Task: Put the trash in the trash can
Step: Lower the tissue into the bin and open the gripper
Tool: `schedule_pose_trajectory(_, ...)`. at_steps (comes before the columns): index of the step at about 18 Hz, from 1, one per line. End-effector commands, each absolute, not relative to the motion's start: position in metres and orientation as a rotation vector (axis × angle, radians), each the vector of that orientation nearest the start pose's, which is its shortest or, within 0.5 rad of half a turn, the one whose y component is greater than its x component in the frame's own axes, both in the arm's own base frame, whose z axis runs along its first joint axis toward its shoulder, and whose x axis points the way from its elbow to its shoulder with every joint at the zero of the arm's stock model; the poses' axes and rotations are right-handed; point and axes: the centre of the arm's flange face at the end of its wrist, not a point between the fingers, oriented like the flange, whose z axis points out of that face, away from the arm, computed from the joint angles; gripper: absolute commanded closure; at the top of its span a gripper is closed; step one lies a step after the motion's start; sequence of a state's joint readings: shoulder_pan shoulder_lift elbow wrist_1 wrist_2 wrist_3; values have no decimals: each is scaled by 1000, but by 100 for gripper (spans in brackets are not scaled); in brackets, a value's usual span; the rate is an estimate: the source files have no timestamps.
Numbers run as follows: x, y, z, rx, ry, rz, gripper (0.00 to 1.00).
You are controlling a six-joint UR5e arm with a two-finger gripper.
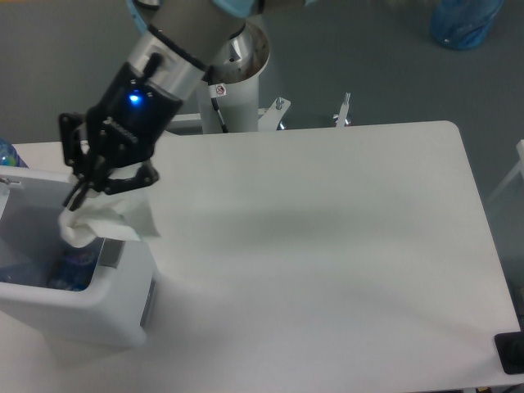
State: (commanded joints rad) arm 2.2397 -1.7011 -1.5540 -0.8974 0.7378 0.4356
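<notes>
The trash can (90, 311) is a white rectangular bin at the table's left edge, with a grey panel on its right side. My gripper (86, 192) hangs over the bin's open top, shut on a crumpled white piece of paper or tissue (106, 223) that droops over the bin's right rim. Inside the bin lies something clear with blue markings (70, 270), possibly the bottle; I cannot tell for certain. A blue-tinted clear object (5, 154) peeks out at the far left, behind the bin. No cup shows.
The white table (327, 246) spreads to the right of the bin. The arm's white pedestal (241, 90) stands behind the table's far edge. A blue translucent bag (465, 20) lies on the floor at top right. A black object (512, 354) sits at the table's near right corner.
</notes>
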Motion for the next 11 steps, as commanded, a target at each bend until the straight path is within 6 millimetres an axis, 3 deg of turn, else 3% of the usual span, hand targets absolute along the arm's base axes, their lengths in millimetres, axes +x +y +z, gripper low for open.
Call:
schedule_pose_trajectory(1,-183,575,535,-2223,35,-504,100)
schedule_pose_trajectory(2,-181,579,531,-2225,44,-508,93)
schedule_pose_trajectory(5,-175,585,527,-2216,72,-500,43)
schedule_pose_trajectory(6,-175,585,528,-2213,75,-495,20)
schedule_pose_trajectory(7,-176,586,527,-2213,75,-493,7)
schedule_pose_trajectory(11,-178,587,529,-2214,70,-484,2)
